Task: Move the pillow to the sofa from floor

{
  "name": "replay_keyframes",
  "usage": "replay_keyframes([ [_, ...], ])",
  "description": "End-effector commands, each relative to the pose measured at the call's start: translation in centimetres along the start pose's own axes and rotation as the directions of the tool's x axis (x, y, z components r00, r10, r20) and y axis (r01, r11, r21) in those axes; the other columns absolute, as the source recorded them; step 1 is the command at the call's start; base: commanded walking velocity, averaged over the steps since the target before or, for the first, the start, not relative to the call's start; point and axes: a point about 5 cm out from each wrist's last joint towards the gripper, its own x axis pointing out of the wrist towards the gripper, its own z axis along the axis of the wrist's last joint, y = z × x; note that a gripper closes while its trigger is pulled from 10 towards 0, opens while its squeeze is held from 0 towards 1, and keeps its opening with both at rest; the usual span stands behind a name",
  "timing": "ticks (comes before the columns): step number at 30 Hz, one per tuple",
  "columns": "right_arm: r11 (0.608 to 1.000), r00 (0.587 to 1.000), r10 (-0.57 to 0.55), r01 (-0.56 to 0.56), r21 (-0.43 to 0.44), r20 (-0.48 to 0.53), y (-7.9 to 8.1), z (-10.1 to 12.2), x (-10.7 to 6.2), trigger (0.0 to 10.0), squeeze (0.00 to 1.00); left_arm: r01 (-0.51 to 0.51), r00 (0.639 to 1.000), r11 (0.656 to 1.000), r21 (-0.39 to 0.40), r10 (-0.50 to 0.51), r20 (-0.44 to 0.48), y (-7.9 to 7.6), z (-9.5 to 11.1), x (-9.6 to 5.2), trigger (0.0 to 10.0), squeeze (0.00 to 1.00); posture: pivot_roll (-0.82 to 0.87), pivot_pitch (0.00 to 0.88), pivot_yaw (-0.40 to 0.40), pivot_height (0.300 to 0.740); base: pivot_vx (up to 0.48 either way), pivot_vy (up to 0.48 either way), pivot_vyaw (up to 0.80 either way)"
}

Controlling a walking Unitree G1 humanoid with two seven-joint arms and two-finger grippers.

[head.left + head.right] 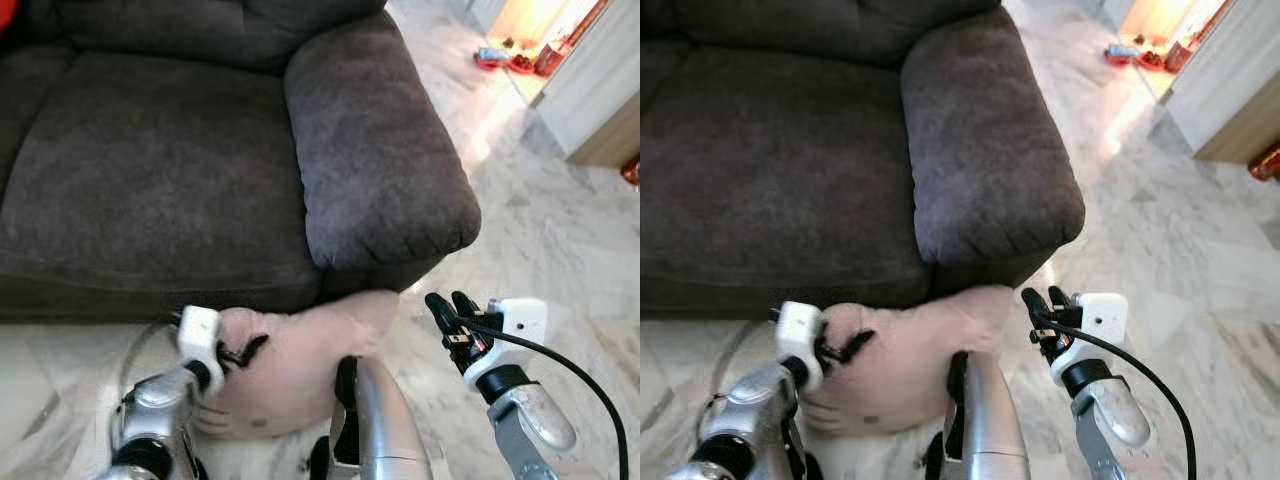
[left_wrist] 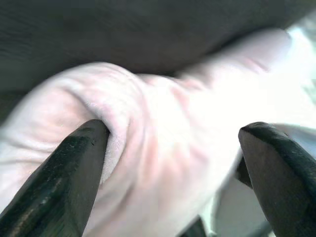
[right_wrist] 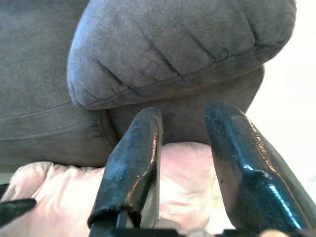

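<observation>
Before us, head views: pillow (image 1: 300, 365) on the floor (image 1: 560, 250) against the sofa (image 1: 150, 170) front, not yet lifted — we judge the grasp step in hand. Left gripper (image 1: 232, 352) pressed into its left end; right gripper (image 1: 450, 308) just beside its right corner, fingers slightly parted, empty.

Left wrist view: fingers (image 2: 74, 173) spread wide, one dug into a fold; next, close and lift.

Right wrist view: fingers (image 3: 133, 168) aimed above the pillow.

Floor (image 1: 560, 230): pale veined marble, glossy, sunlit toward the far right. Cabinet (image 1: 600, 90): light wood, white panel, right edge. Small red and coloured items (image 1: 510, 58) on floor beyond, blurred.
</observation>
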Motion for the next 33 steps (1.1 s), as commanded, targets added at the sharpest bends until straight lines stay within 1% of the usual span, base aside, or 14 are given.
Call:
replay_keyframes([
  [1, 1.0, 1.0, -0.019, 0.018, -0.01, -0.01, -0.5, 0.0, -0.5, 10.0, 0.0, 0.044, 0.998, 0.999, 0.002, -0.044, -0.054, -0.5, -1.1, -0.1, 10.0, 0.0, -0.14, 0.231, -0.255, 0.513, 0.0, 0.0, 0.0],
  [3, 1.0, 1.0, -0.024, 0.023, -0.012, -0.011, -0.7, 0.0, -0.6, 10.0, 0.0, 0.057, 0.996, 0.998, 0.017, -0.056, -0.076, -0.5, -1.2, -0.2, 10.0, 0.0, -0.13, 0.235, -0.251, 0.513, 0.0, 0.0, 0.0],
  [32, 1.0, 1.0, -0.024, 0.023, -0.012, -0.011, -0.7, 0.0, -0.6, 10.0, 0.0, 0.057, 0.996, 0.998, 0.017, -0.056, -0.076, -0.5, -1.2, -0.2, 10.0, 0.0, -0.13, 0.235, -0.251, 0.513, 0.0, 0.0, 0.0],
  [33, 1.0, 1.0, -0.022, 0.021, -0.004, -0.018, -0.5, -0.1, -0.5, 10.0, 0.0, -0.052, 0.997, 0.989, 0.141, 0.061, -0.056, 0.9, 0.3, -0.7, 10.0, 0.0, -0.1, 0.238, -0.247, 0.513, 0.0, 0.0, 0.0],
])
